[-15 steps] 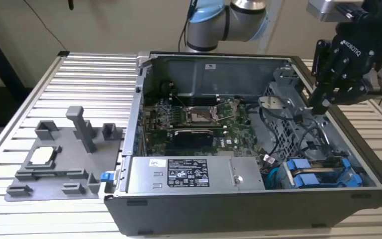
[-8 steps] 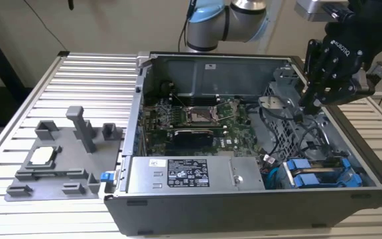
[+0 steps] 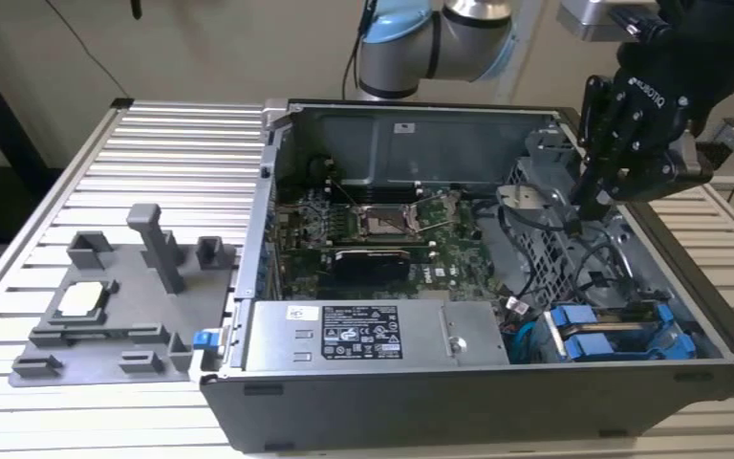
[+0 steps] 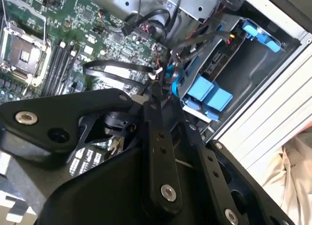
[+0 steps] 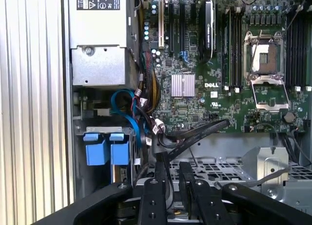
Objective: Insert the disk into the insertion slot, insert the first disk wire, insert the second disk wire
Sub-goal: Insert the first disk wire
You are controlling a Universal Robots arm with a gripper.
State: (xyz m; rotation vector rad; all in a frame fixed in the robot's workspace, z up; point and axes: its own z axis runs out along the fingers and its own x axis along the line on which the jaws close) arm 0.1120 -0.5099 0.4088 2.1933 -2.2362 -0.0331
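Black gripper (image 5: 171,165) fingers are part open around a thin black wire (image 5: 204,129), seemingly to bring it toward the blue-framed silver disk (image 5: 119,152) seated in the grey metal computer case's (image 3: 469,411) corner.

Ribbed metal table (image 3: 150,143) of long parallel slats. Resting on the slats straight below the gripper (image 3: 585,207): an open grey computer case (image 3: 469,406), lid off, open side up. On the side of the case far from the gripper, well apart from it: a flat grey plastic tray (image 3: 112,320) with upright posts and shallow pockets, lying flat on the slats just beside the case wall. In the first wrist view, a strip of table slats (image 5: 29,112) alongside the case's outer wall
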